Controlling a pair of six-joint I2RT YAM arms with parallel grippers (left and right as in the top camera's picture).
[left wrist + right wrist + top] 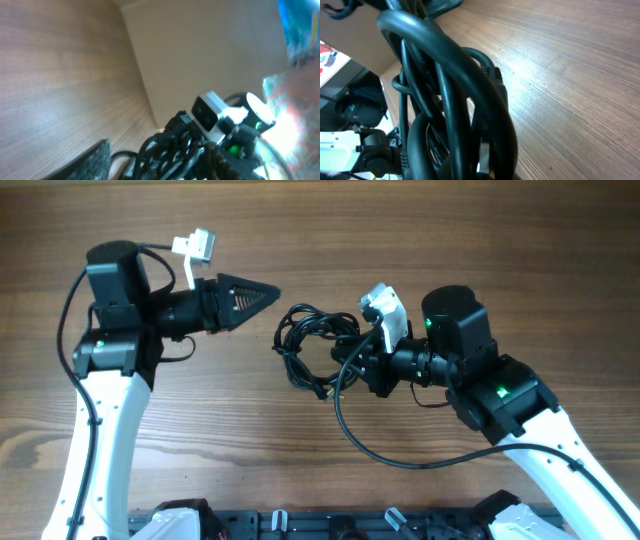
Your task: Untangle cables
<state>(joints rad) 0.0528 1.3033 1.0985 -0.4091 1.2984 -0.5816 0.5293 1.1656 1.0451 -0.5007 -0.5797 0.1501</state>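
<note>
The brown wood-grain tabletop carries no container, and the knotted bundle of thin black cables is held up in the air above its middle between the white left arm and the white right arm. The right fingers sit in the bundle's right edge and look pinched on a strand, probably to anchor it. The left fingers point at its left side, just apart from it, and they are parted.

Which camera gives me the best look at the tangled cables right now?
Overhead: the cables show whole, as one knotted bundle with a clear outline. The right wrist view is so close that a few strands fill the frame. The left wrist view catches only a blurred part at its bottom edge.
</note>
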